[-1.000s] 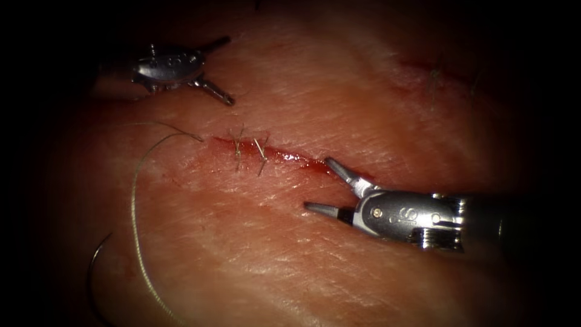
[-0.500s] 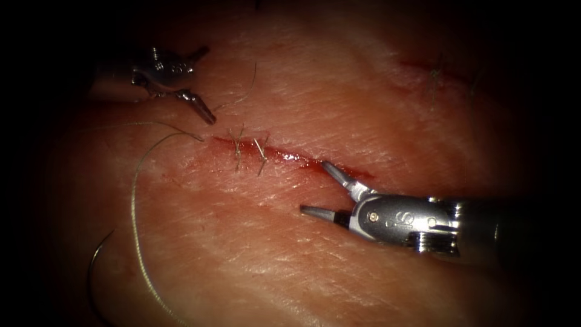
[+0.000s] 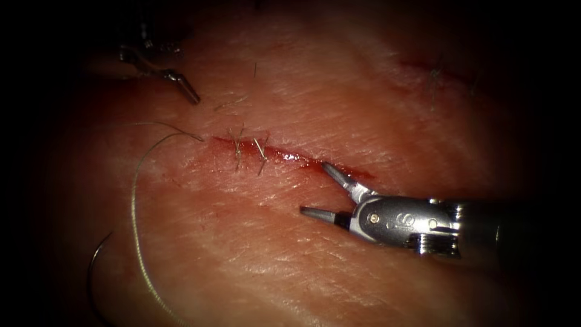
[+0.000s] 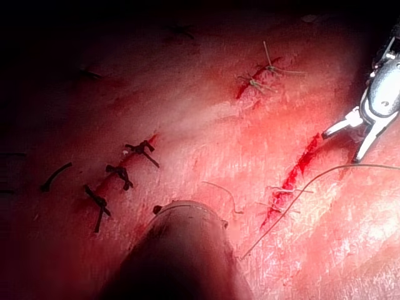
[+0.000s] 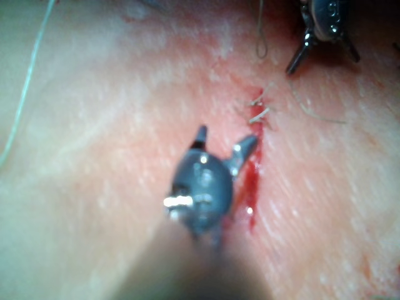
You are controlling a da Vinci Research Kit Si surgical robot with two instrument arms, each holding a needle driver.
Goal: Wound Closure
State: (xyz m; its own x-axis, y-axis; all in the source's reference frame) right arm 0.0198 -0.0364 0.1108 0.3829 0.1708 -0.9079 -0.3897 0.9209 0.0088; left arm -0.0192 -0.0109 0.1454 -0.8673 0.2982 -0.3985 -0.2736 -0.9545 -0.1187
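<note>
My right tool (image 3: 315,191) is spread, empty, beside the cut (image 3: 284,156). My left tool (image 3: 181,88): open, empty. The needle (image 3: 94,266) lies free, probably slippery; grip mid-curve.

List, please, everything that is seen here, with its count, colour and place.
tissue: one, pink, under everything
cut: one, red fluid inside, centre
stitches: two, pale, across the cut's left part
thread: one long strand, pale, left of the cut
cut end of thread: one, pale, above the stitches
needle: one, dark, lying on the tissue far left, unheld
left tool: one, silver, above-left of the cut, jaws open, empty
right tool: one, silver, at the cut's right end, jaws open, empty
</note>
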